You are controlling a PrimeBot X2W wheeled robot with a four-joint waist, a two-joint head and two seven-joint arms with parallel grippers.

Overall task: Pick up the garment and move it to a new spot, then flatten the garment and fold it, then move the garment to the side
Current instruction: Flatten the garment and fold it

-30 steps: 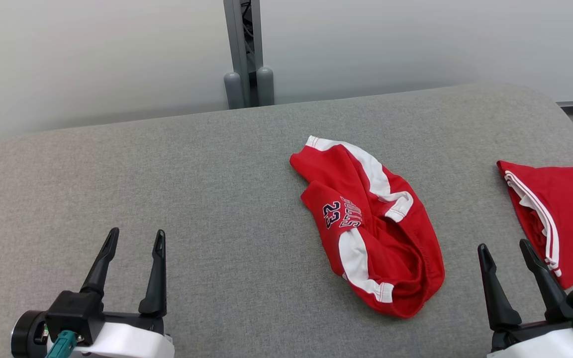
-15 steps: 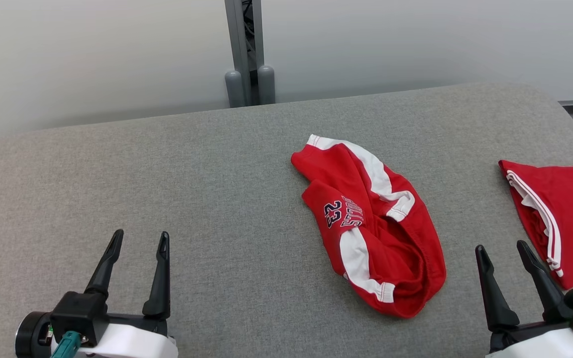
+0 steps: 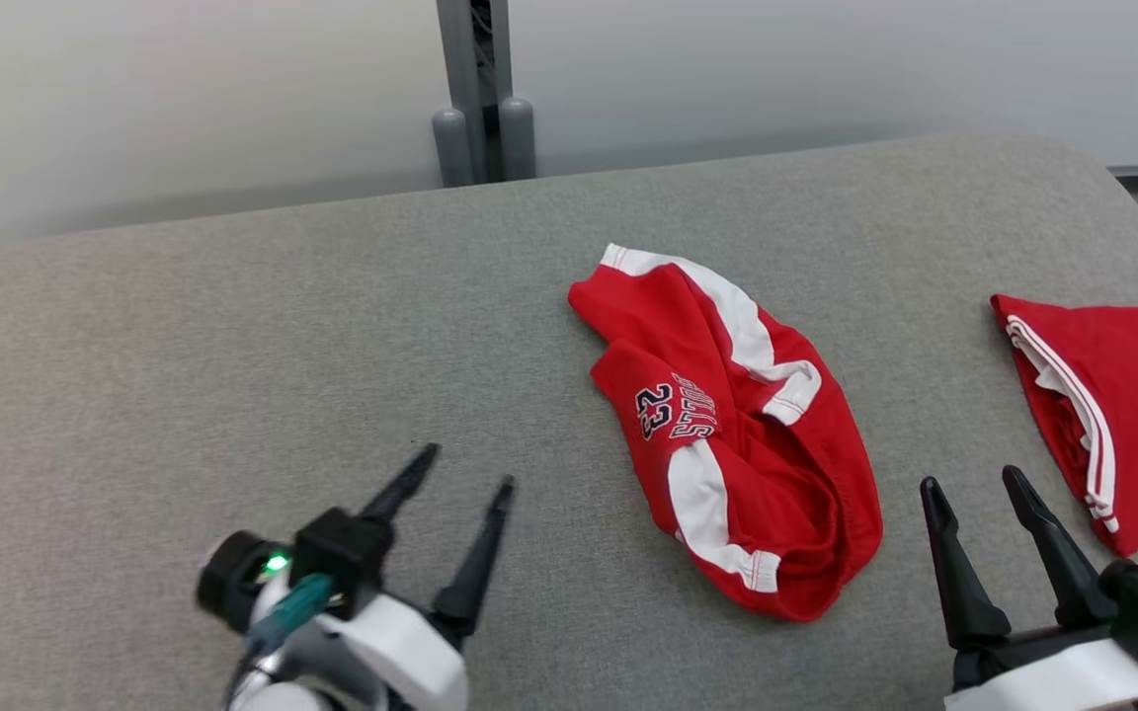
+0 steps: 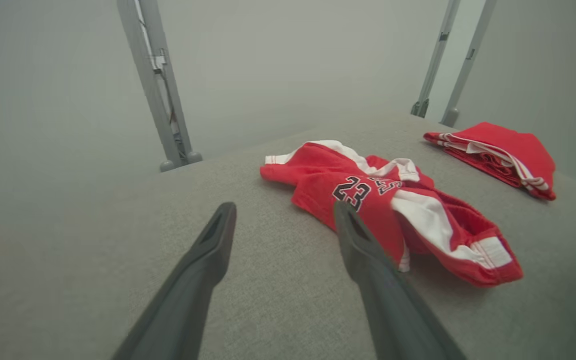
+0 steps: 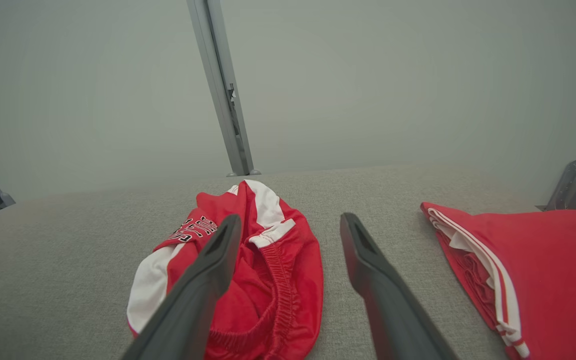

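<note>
Left gripper (image 3: pixel 469 465), fingers spread wide and empty, is at the near left of a grey padded table (image 3: pixel 184 326), angled toward a crumpled red-and-white garment (image 3: pixel 737 444) lying at the centre. Right gripper (image 3: pixel 969 478), also wide and empty, is at the near right. A folded red cloth (image 3: pixel 1122 395) lies at the right edge.

Crumpled garment (image 3: pixel 727 434) lies between left claw (image 3: pixel 469 466) and right claw (image 3: pixel 969 478).
</note>
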